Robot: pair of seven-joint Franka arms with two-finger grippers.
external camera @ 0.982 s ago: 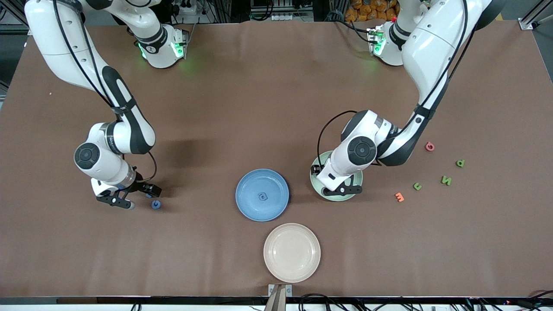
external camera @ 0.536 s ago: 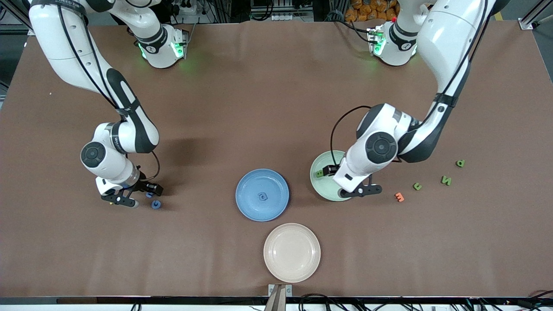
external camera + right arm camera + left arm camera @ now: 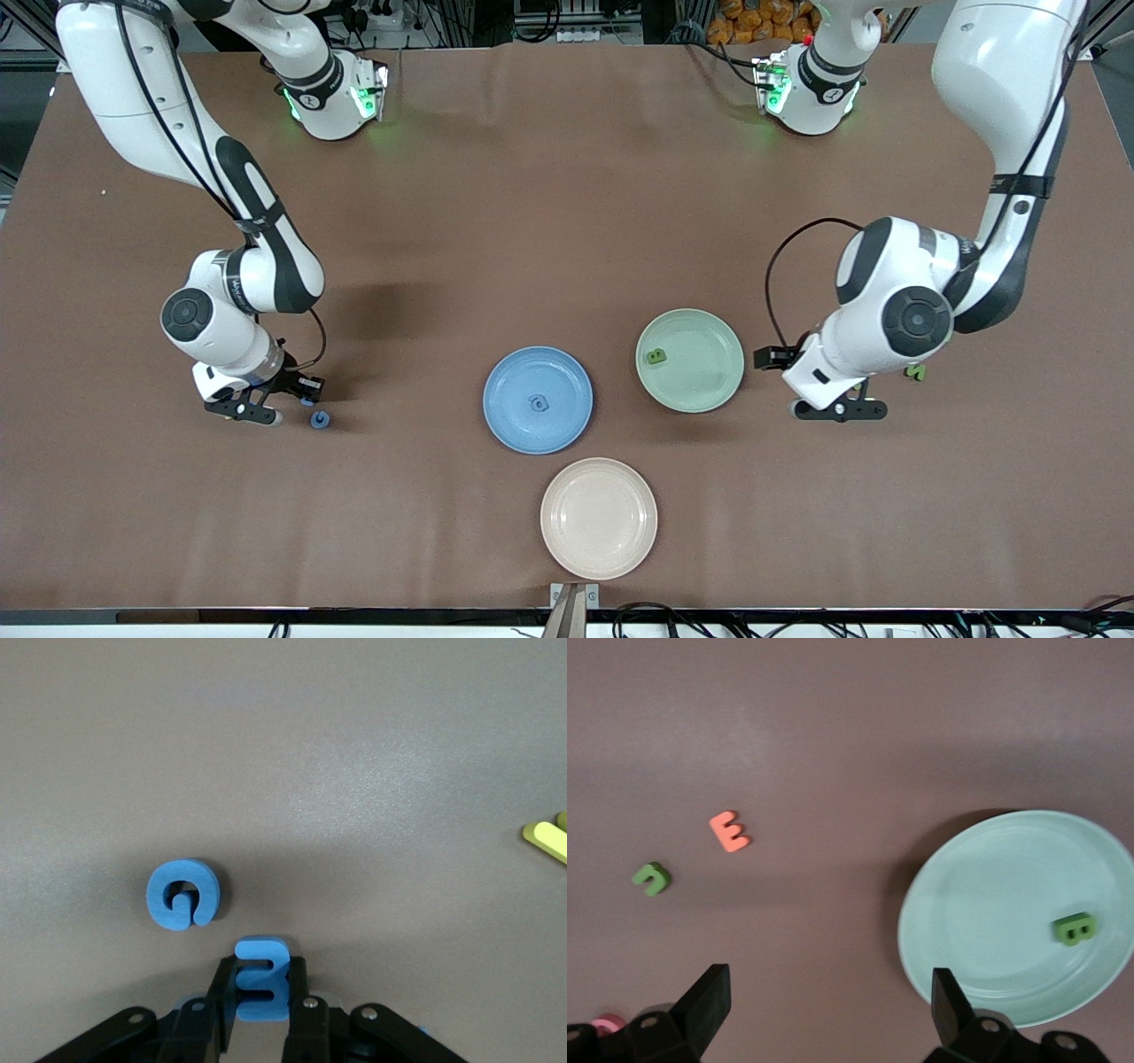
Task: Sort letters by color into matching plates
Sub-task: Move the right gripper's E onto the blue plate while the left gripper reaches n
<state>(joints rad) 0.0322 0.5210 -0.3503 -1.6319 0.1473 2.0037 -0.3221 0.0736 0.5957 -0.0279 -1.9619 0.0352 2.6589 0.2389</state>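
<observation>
Non-task stuff: cream plate (image 3: 599, 518) sits empty on the brown table (image 3: 549, 204), nearest the front camera. Orange letter E (image 3: 729, 831) lies flat on the table in the left wrist view, apart from everything around it. Pink letter (image 3: 606, 1025) is just visible in that same view, mostly hidden. Yellow letter (image 3: 547, 839) lies in the right wrist view, cut off by the frame.

Robotics lab bench. Two white arms bolted at 12 o'clock edge of brown-covered table (image 3: 549, 177), green status LEDs on bases. Cable bundles, power strips, alu framing past that edge; more cables along 6 o'clock edge.
</observation>
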